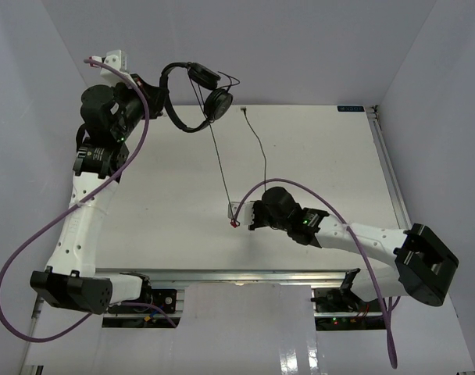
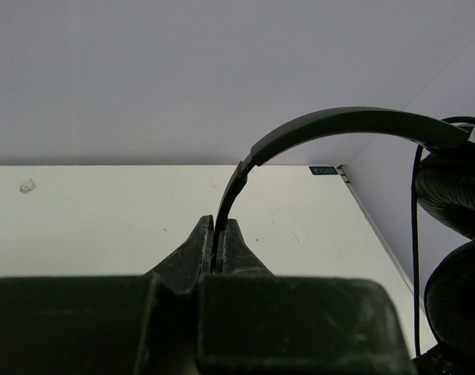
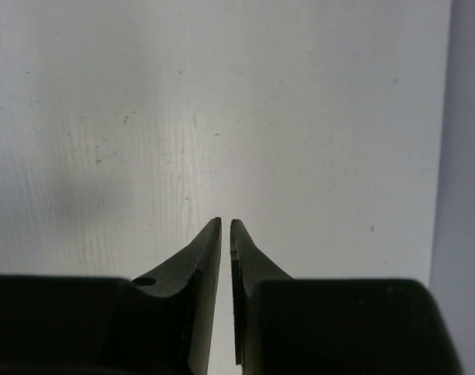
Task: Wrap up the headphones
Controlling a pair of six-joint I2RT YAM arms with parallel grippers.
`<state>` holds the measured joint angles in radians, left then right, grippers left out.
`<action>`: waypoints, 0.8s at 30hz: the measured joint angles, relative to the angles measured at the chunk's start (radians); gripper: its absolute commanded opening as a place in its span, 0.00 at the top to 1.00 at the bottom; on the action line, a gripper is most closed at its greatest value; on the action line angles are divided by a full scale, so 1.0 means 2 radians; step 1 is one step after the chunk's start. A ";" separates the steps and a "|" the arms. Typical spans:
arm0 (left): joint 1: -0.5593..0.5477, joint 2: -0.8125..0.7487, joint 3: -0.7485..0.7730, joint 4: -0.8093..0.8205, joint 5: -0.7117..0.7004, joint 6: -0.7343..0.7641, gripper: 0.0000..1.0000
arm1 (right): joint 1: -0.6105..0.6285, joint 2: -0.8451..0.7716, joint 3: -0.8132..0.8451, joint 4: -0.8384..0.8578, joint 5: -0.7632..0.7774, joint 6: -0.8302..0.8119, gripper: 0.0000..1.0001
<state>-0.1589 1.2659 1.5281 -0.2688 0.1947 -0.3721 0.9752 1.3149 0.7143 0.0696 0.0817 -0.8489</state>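
At the far left corner of the table (image 1: 323, 164), the headphones (image 1: 218, 104) are held aloft by the left gripper (image 2: 218, 234), whose fingers are clamped on the headband (image 2: 339, 121). The cord (image 1: 219, 164) runs straight towards the right gripper (image 3: 226, 226). Its fingers are all but pressed together, and the cord is not pinched between them.
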 measured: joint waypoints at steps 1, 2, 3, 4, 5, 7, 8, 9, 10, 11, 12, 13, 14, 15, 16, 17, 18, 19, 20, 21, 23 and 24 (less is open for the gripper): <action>0.003 0.003 -0.005 0.005 0.000 -0.002 1.00 | 0.003 -0.007 0.001 0.002 0.007 -0.006 0.85; 0.007 0.006 -0.010 0.009 0.001 -0.004 1.00 | 0.007 -0.009 0.003 0.004 0.013 -0.011 0.85; 0.010 0.008 -0.015 0.012 0.002 -0.007 1.00 | 0.010 -0.011 0.006 0.004 0.017 -0.016 0.86; 0.013 0.011 -0.022 0.016 0.003 -0.009 1.00 | 0.013 -0.010 0.010 0.004 0.024 -0.022 0.86; 0.016 0.013 -0.029 0.019 0.003 -0.011 1.00 | 0.015 -0.009 0.013 0.004 0.030 -0.027 0.86; 0.022 0.018 -0.040 0.023 0.001 -0.011 1.00 | 0.017 -0.008 0.019 0.004 0.044 -0.036 0.86; 0.025 0.020 -0.045 0.024 -0.001 -0.009 1.00 | 0.017 -0.008 0.023 0.004 0.051 -0.040 0.87; 0.028 0.022 -0.049 0.025 -0.005 -0.008 1.00 | 0.017 -0.008 0.027 0.003 0.057 -0.044 0.87; 0.031 0.024 -0.053 0.026 -0.008 -0.006 1.00 | 0.017 -0.008 0.031 0.001 0.063 -0.047 0.87; 0.034 0.025 -0.056 0.028 -0.013 -0.002 1.00 | 0.017 -0.008 0.037 -0.001 0.070 -0.051 0.87; 0.036 0.027 -0.060 0.031 -0.019 0.005 1.00 | 0.018 -0.008 0.044 -0.004 0.080 -0.056 0.87; 0.038 0.028 -0.064 0.034 -0.026 0.012 1.00 | 0.018 -0.008 0.051 -0.007 0.089 -0.061 0.88; 0.039 0.030 -0.069 0.037 -0.032 0.019 1.00 | 0.018 -0.008 0.059 -0.008 0.098 -0.068 0.88; 0.040 0.031 -0.073 0.039 -0.039 0.026 1.00 | 0.018 -0.008 0.068 -0.009 0.108 -0.075 0.88; 0.040 0.035 -0.079 0.042 -0.045 0.033 1.00 | 0.019 -0.008 0.076 -0.009 0.118 -0.083 0.88; 0.040 0.038 -0.084 0.045 -0.051 0.040 1.00 | 0.019 -0.008 0.084 -0.009 0.128 -0.091 0.88; 0.041 0.043 -0.090 0.047 -0.057 0.050 1.00 | 0.019 -0.008 0.091 -0.007 0.140 -0.104 0.88; 0.041 0.048 -0.097 0.049 -0.065 0.058 1.00 | 0.020 -0.008 0.097 -0.005 0.154 -0.117 0.88; 0.041 0.054 -0.105 0.050 -0.072 0.068 1.00 | 0.020 -0.008 0.101 0.000 0.165 -0.127 0.88; 0.041 0.060 -0.113 0.050 -0.079 0.077 1.00 | 0.020 -0.008 0.103 0.004 0.175 -0.139 0.88; 0.041 0.072 -0.128 0.051 -0.090 0.094 1.00 | 0.020 -0.008 0.107 0.008 0.193 -0.162 0.88; 0.041 0.079 -0.136 0.051 -0.094 0.103 1.00 | 0.020 -0.008 0.108 0.009 0.200 -0.172 0.88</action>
<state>-0.0763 1.4229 1.2552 -0.1672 0.0060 -0.1664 1.0157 1.2989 0.9311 0.0870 0.4825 -1.1919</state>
